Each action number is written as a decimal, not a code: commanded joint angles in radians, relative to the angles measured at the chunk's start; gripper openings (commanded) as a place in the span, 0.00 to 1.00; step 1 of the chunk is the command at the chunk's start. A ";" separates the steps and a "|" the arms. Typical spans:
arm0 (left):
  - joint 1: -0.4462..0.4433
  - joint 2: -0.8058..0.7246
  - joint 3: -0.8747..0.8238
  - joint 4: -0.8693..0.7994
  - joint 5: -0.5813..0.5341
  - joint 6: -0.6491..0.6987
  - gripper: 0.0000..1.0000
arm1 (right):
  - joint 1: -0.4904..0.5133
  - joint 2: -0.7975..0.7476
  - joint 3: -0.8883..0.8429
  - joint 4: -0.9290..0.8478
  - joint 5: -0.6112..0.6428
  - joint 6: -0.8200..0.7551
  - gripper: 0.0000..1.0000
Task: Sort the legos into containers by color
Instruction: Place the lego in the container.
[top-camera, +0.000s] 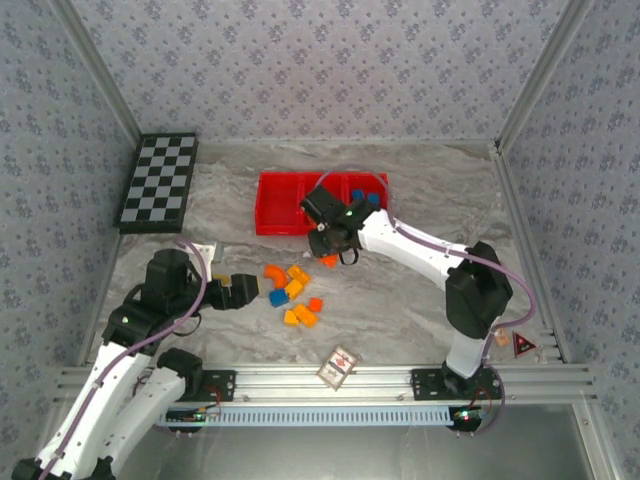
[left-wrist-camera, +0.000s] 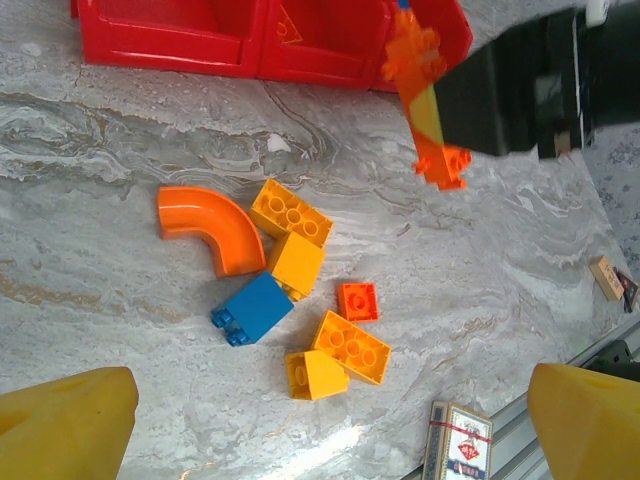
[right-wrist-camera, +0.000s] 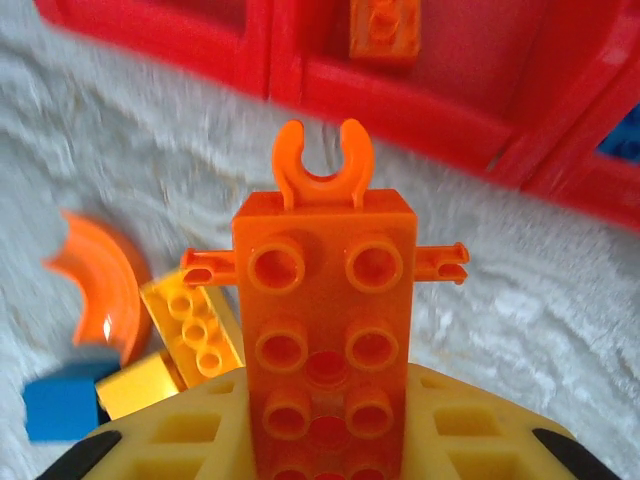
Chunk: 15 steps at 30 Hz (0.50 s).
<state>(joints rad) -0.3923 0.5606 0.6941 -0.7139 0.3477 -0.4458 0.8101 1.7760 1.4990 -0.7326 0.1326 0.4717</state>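
- I've got the right gripper (right-wrist-camera: 325, 430) clamped on a long red-orange brick (right-wrist-camera: 325, 300), lower middle of the wrist frame, just below the red tray (right-wrist-camera: 420, 100).
- My left gripper (top-camera: 243, 290) is spread wide with nothing in it, left of centre in the overhead view.
- Loose legos (top-camera: 293, 295) sit clumped mid-frame just right of it, and blue bricks (top-camera: 370, 197) are in the tray's right-hand compartment.

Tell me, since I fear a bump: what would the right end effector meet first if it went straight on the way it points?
Likely the near wall of the tray; the orange brick held in the right end effector would touch it first. Height is unclear, so it may pass over.
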 joint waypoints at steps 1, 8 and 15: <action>0.006 -0.014 0.002 -0.002 0.010 -0.005 1.00 | -0.036 -0.005 0.057 0.067 0.050 0.104 0.31; 0.005 -0.025 0.001 0.001 0.015 -0.005 1.00 | -0.077 0.088 0.168 0.127 0.104 0.130 0.32; 0.006 -0.027 0.000 0.005 0.026 -0.004 1.00 | -0.120 0.228 0.314 0.174 0.107 0.096 0.32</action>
<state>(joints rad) -0.3923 0.5430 0.6941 -0.7139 0.3515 -0.4458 0.7063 1.9503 1.7489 -0.5800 0.2111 0.5701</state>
